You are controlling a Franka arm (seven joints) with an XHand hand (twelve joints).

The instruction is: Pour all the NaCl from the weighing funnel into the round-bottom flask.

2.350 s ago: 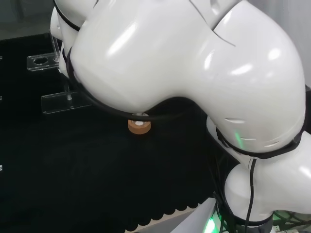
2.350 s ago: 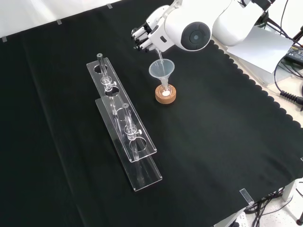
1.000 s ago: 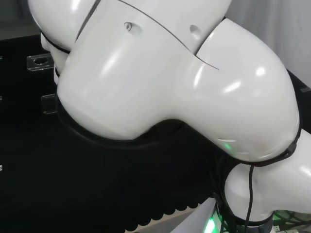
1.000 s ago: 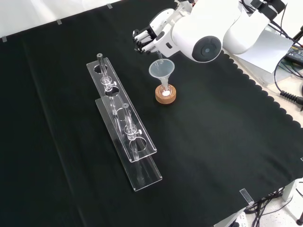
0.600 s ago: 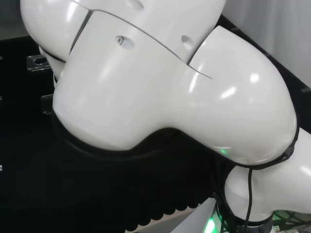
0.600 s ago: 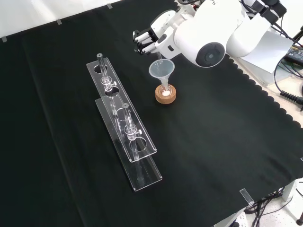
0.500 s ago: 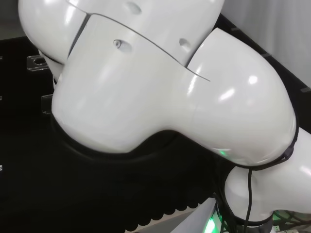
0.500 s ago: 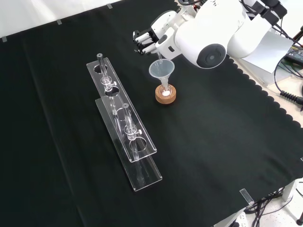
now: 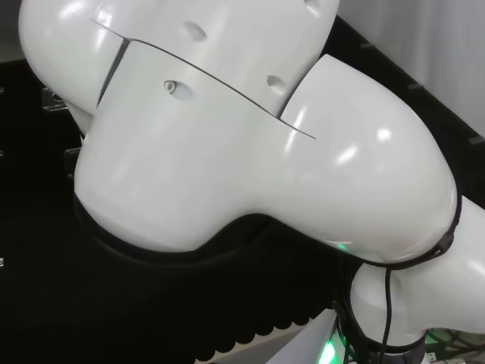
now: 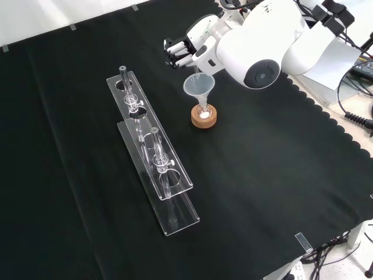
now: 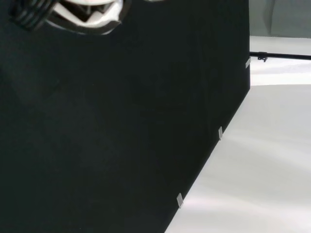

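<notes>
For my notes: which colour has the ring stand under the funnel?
Light cork brown; the ring stand shows best in the front view.

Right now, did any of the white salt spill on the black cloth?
No spill shows on the black cloth. The clear plastic funnel stands upright over the cork ring stand, with the black and white hand beside it.

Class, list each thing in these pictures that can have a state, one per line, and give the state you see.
hand: above the funnel, fingers curled round a thin clear stem
weighing funnel: steeply tilted, tip inside the funnel's mouth
funnel: upright on the flask
round-bottom flask: upright, white powder inside
cork ring: flat on the cloth, under the flask
racks: flat, clear glass pieces standing in them
</notes>
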